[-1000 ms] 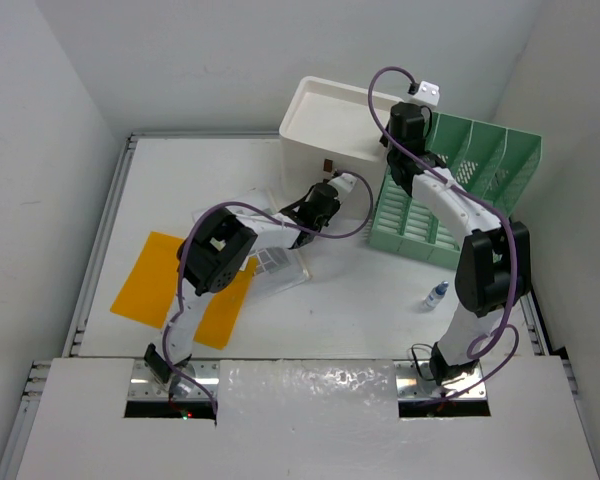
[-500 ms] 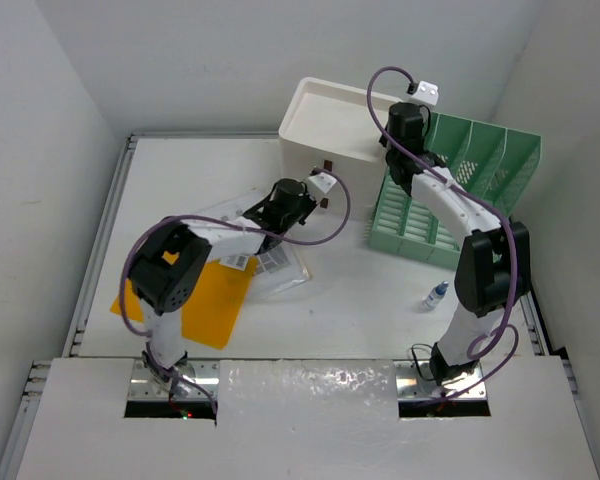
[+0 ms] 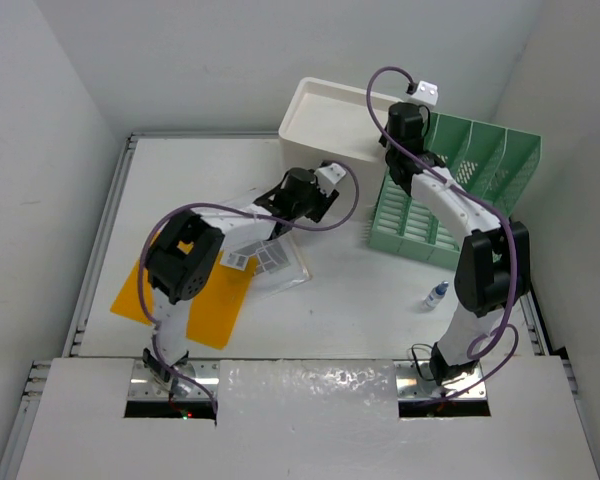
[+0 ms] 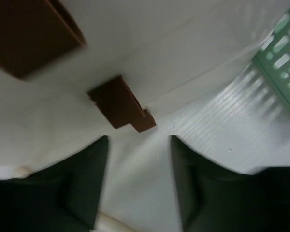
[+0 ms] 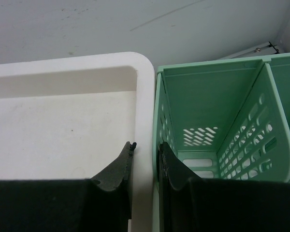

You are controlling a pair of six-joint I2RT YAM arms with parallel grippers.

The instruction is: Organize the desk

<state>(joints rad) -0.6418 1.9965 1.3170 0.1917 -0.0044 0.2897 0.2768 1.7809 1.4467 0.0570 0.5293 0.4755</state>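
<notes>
The desk is a wide white tabletop with metal rails. My left gripper hovers low at the front of the white drawer box. In the left wrist view it is open and empty, and a brown drawer handle lies just beyond the fingertips. My right gripper sits at the back where the box meets the green file rack. In the right wrist view it is closed over the box's rim and the rack's wall, one finger inside each.
An orange sheet lies at the left front under the left arm. A clear plastic sleeve with printed papers rests beside it. A small blue-capped bottle stands near the right arm's base. A second brown handle shows higher up.
The left gripper, shut a moment ago, has opened. It drew left away from the box front, then came back a little toward it. The right arm has not moved.
</notes>
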